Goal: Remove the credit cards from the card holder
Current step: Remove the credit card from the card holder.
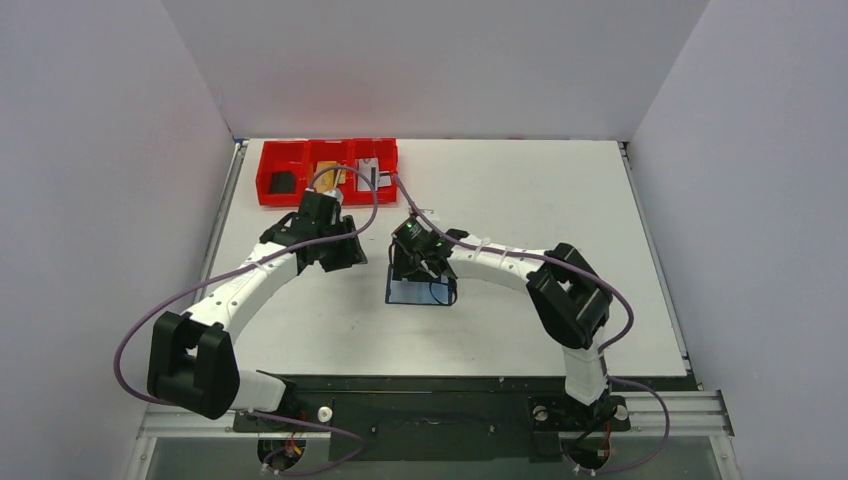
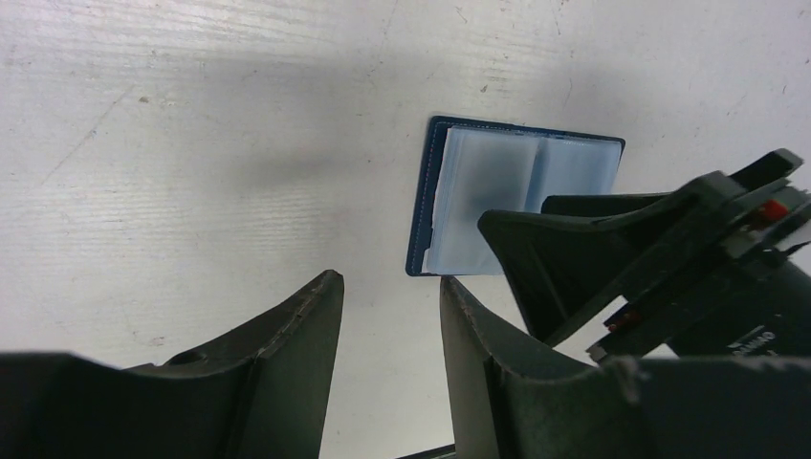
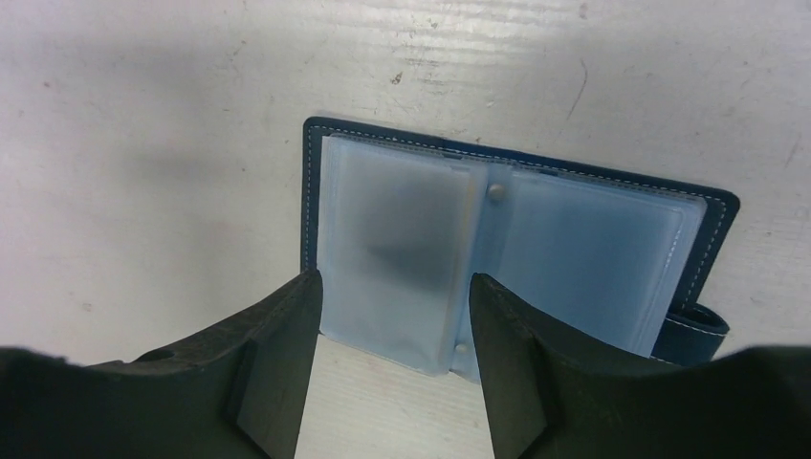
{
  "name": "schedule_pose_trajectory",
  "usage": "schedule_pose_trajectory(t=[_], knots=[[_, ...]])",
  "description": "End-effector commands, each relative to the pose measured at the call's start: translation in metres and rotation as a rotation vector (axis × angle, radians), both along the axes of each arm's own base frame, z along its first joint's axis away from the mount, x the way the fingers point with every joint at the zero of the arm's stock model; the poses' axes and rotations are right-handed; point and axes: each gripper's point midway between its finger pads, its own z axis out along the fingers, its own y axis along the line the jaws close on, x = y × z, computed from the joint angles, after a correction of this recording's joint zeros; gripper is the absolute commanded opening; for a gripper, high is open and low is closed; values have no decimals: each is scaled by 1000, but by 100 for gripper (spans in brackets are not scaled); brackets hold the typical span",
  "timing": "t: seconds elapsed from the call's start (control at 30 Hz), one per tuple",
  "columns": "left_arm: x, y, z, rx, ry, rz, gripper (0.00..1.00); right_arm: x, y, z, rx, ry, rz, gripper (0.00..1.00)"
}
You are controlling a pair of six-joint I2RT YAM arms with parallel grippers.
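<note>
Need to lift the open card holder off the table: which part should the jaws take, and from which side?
Probably the clear sleeve edge nearest the right gripper, coming from that side. The card holder lies open and flat, hard to pinch, but that edge seems to jut out between the open jaws.

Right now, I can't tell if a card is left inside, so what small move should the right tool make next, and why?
Probably lower the right tool and pinch the near edge of the sleeve its fingers straddle in the open wallet: a dark blur behind that frosted plastic may be a card or shadow.
</note>
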Motion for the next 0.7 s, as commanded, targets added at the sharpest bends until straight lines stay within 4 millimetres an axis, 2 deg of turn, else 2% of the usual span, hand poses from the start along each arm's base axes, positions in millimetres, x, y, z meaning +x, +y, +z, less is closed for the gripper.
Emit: schedule_pose_trajectory(t=[0.0, 0.27, 0.47, 0.67], knots=[[8, -3, 12, -35, -55, 8, 40, 0, 7, -3, -55, -16, 24, 54], [8, -4, 6, -35, -37, 13, 40, -13, 1, -27, -159, 28, 72, 54], [6, -7, -6, -41, -6, 22, 40, -27, -14, -49, -192, 75, 102, 38], [-3, -23, -26, -62, 45, 4, 40, -39, -20, -62, -110, 109, 131, 24]])
